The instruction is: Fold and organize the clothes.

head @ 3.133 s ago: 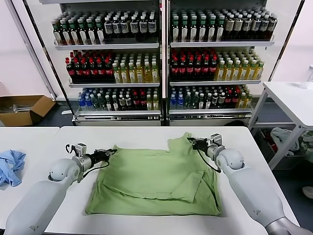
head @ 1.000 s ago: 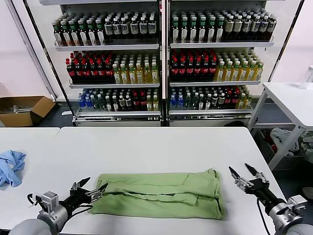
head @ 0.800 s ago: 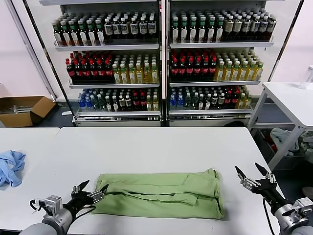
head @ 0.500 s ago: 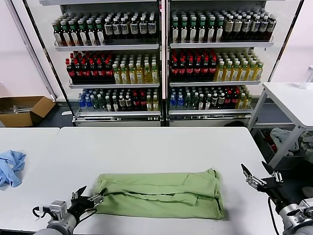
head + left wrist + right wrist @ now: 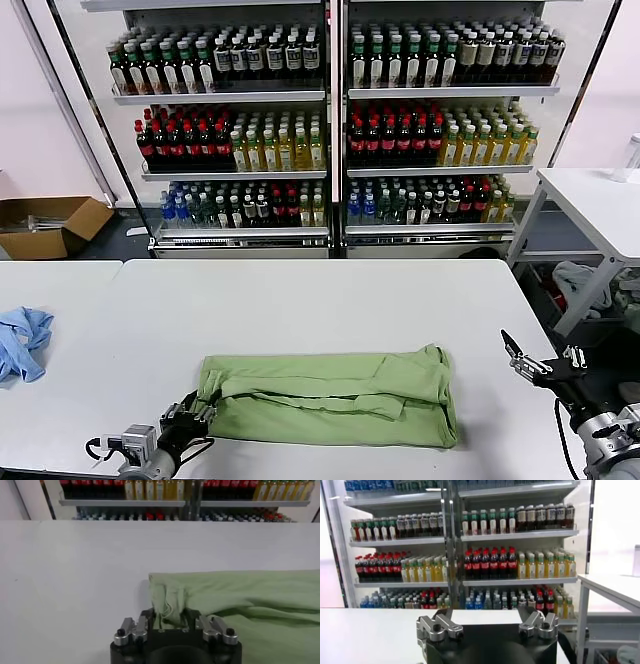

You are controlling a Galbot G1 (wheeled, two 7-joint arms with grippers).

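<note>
Shirt: the shirt (image 5: 330,396) lies near the front edge of the white table (image 5: 300,300), folded into a long band running left to right, its hem side toward the right.
Left gripper: the left gripper (image 5: 192,418) sits at the shirt's near-left corner. In the left wrist view the fabric corner (image 5: 169,605) bunches between its fingers (image 5: 146,616), which are closing on the cloth.
Why there: judging from the task, a hold on that end corner lets the arm carry the left end over toward the right for the next cross fold.
Right gripper: the right gripper (image 5: 530,362) hangs off the table's right edge, well apart from the shirt, fingers spread and holding nothing. Its wrist view shows only the bottle shelves (image 5: 510,530) beyond.
Why there: it appears to be waiting clear of the cloth so the left arm can work alone.
Change from a second ago: the left gripper was open just beside the shirt's left end; it has since slid nearer and is closing onto the corner. The right gripper has drifted farther right and nearer, away from the shirt.
Change from three seconds ago: the shirt lay as a wide square with both grippers at its far corners; it is now a narrow band.
Other: a blue cloth (image 5: 20,340) lies far left.
</note>
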